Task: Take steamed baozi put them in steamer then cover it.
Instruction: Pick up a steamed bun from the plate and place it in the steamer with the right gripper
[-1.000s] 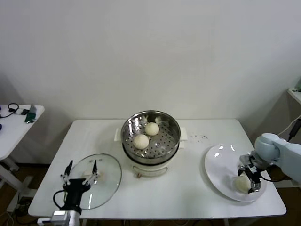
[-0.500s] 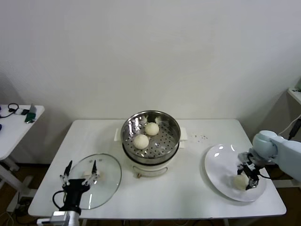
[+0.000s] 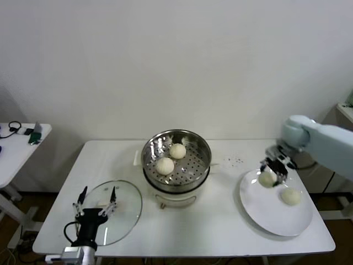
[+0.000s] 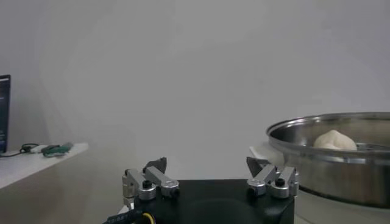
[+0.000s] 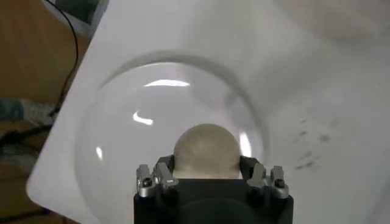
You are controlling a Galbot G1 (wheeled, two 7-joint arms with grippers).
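Cream-white baozi (image 3: 268, 179); shiny steel perforated steamer (image 3: 177, 158); white plate (image 3: 270, 212).

Even, bright room light; glare streaks the plate (image 5: 109, 140), slightly blurred.

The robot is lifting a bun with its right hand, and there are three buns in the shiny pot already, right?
Not quite. The steamer holds two baozi, not three, as the head view shows. The right gripper is indeed lifting a bun off the plate.
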